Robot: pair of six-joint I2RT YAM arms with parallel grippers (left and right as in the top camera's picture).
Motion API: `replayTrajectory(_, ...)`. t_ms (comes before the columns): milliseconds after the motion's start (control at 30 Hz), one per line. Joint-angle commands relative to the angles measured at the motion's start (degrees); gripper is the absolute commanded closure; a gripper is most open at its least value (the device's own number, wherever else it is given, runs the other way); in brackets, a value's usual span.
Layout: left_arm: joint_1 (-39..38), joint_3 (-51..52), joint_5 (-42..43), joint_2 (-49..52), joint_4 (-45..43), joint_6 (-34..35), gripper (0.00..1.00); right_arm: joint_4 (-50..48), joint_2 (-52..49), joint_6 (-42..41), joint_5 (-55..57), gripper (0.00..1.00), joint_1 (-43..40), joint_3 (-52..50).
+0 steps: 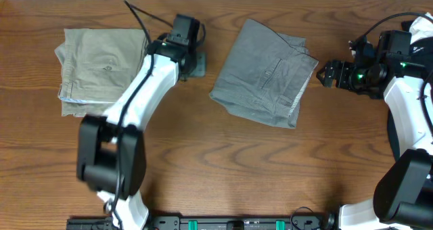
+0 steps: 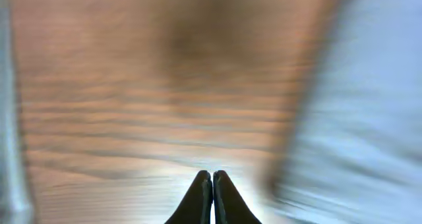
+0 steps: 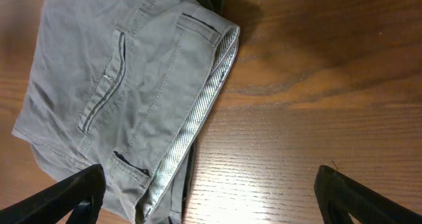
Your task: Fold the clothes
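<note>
The grey clothes [image 1: 264, 74] lie folded into a rough rectangle in the middle of the table, waistband edge toward the right. In the right wrist view the clothes [image 3: 119, 85] show a stitched pocket and the striped inner waistband. My right gripper [image 1: 323, 73] hovers just off their right edge, open wide; in its own view the right gripper [image 3: 211, 197] holds nothing, and its left finger [image 3: 59, 197] is over the cloth. My left gripper [image 1: 195, 65] sits left of the clothes, apart from them. In the blurred left wrist view, the left gripper [image 2: 212, 184] is shut and empty above bare wood.
Folded khaki trousers [image 1: 101, 67] lie at the far left, beside the left arm [image 1: 142, 88]. A black cable [image 1: 139, 17] runs along the left arm. The wooden table [image 1: 223, 162] stretches toward the front edge.
</note>
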State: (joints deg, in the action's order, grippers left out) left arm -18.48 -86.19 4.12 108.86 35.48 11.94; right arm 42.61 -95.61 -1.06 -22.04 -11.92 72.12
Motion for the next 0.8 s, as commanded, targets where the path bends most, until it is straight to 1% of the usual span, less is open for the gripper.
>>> replayTrajectory(0, -3.0, -2.1, 12.5, -2.5, -0.2, 4.9, 0.94, 0.0, -0.1, -0.6, 0.0, 0.01, -0.1, 0.2)
replayTrajectory(133, -6.6, -1.2, 13.0, -0.3, -0.2, 7.3, 0.94, 0.0, -0.1, -0.6, 0.0, 0.01, -0.1, 0.2)
replayTrajectory(467, -14.2, -0.3, 13.0, 10.7, -3.0, 7.2, 0.94, 0.0, -0.1, -0.6, 0.0, 0.01, -0.1, 0.2)
replayTrajectory(633, -13.9, -0.3, 12.5, 15.3, -3.5, 6.8, 0.94, 0.0, -0.1, -0.6, 0.0, 0.01, -0.1, 0.2)
replayTrajectory(767, -12.2, -0.3, 8.2, 16.6, -2.1, 6.8, 0.94, 0.0, -0.1, -0.6, 0.0, 0.01, -0.1, 0.2)
